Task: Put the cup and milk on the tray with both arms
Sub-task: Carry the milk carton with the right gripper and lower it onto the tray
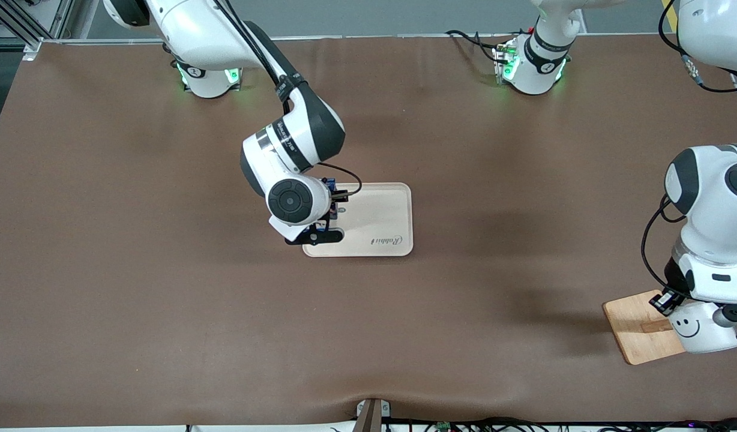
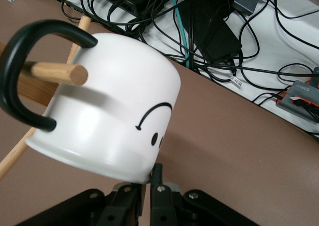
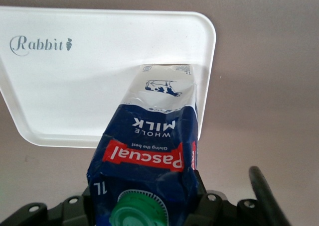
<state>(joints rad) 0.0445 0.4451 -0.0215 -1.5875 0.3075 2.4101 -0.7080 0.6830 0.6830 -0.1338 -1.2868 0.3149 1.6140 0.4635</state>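
The cream tray (image 1: 380, 219) lies mid-table, also in the right wrist view (image 3: 75, 86). My right gripper (image 1: 324, 210) is over the tray's end toward the right arm, shut on the dark blue milk carton (image 3: 149, 146), green cap (image 3: 139, 211) up. Its white lower part is at the tray's surface; contact cannot be told. In the front view the carton (image 1: 327, 183) is mostly hidden under the wrist. The white smiley cup (image 1: 704, 329) hangs by its black handle (image 2: 20, 76) on a wooden peg (image 2: 55, 72). My left gripper (image 2: 149, 178) is shut on the cup's (image 2: 109, 116) rim.
The small wooden stand base (image 1: 635, 327) lies near the table edge at the left arm's end, under the cup. Cables and black power units (image 2: 214, 32) lie past the table edge beside it. The brown table mat (image 1: 164, 288) covers the table.
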